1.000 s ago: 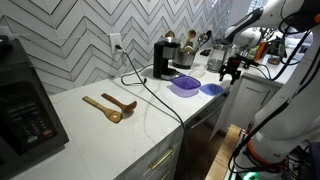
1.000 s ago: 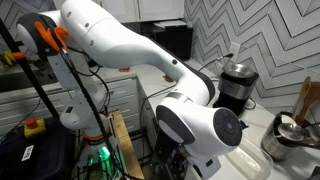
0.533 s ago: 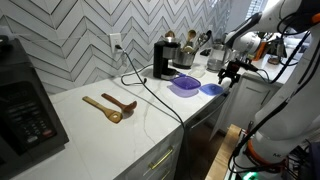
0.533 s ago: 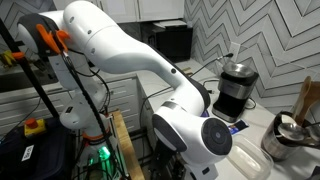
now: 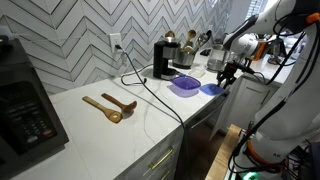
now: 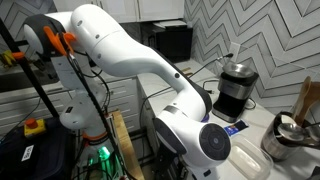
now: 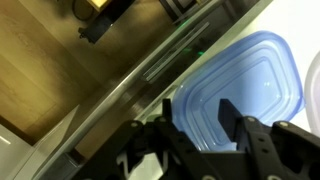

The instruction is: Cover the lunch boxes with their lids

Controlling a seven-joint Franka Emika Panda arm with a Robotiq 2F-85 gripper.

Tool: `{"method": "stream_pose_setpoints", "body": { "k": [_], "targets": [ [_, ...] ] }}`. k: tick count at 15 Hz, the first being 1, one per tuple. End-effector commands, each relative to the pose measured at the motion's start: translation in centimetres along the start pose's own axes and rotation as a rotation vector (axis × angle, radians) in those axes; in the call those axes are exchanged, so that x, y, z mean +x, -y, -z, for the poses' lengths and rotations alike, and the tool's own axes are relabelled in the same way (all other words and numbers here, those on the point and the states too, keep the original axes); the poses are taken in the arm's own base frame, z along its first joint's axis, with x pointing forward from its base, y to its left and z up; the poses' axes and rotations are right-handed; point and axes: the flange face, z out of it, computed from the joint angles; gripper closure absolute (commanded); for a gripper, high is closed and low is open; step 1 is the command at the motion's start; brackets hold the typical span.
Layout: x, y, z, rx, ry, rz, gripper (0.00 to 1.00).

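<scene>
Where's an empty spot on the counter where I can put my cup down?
Bare counter lies between the microwave and the wooden spoons, and along the front edge. It's crowded around the coffee maker, purple lid and blue lid.

- Worktop (image 5: 150, 118): white, stone-like, faintly veined, polished.
- Wall tiles (image 5: 70, 35), upper left of an exterior view: pale herringbone, glossy.
- Spoons (image 5: 110, 106): bare wood, matt.
- Blue lid (image 7: 245, 80): translucent plastic, smooth, with moulded ridges.
- Purple lid (image 5: 184, 85): smooth plastic.
- Tool (image 7: 198, 112): black, matt.
- Arm shell (image 6: 120, 45): white, glossy plastic.
</scene>
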Motion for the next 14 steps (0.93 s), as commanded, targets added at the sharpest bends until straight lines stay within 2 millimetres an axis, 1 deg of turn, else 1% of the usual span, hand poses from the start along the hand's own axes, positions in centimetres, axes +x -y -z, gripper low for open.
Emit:
{"method": "stream_pose_setpoints", "body": {
  "k": [1, 2, 3, 4, 5, 6, 7, 9, 10, 14],
  "targets": [
    [0.19, -0.42, -1.12, 0.004, 0.004, -0.003, 0.42],
    [0.21, -0.45, -1.08, 0.003, 0.004, -0.003, 0.44],
    [0.21, -0.46, -1.03, 0.002, 0.005, -0.007, 0.47],
    [0.21, -0.52, -0.99, -0.002, 0.005, -0.009, 0.59],
    [0.20, -0.58, -0.95, -0.004, 0.006, -0.012, 0.69],
    [0.18, -0.68, -0.90, -0.007, 0.008, -0.015, 0.76],
    [0.17, -0.73, -0.88, -0.010, 0.009, -0.018, 0.86],
    [0.17, -0.81, -0.84, -0.019, 0.013, -0.024, 0.97],
    [0.19, -0.85, -0.88, -0.024, 0.016, -0.027, 1.00],
    [0.20, -0.98, -0.56, -0.045, 0.019, -0.046, 0.98]
  ]
}}
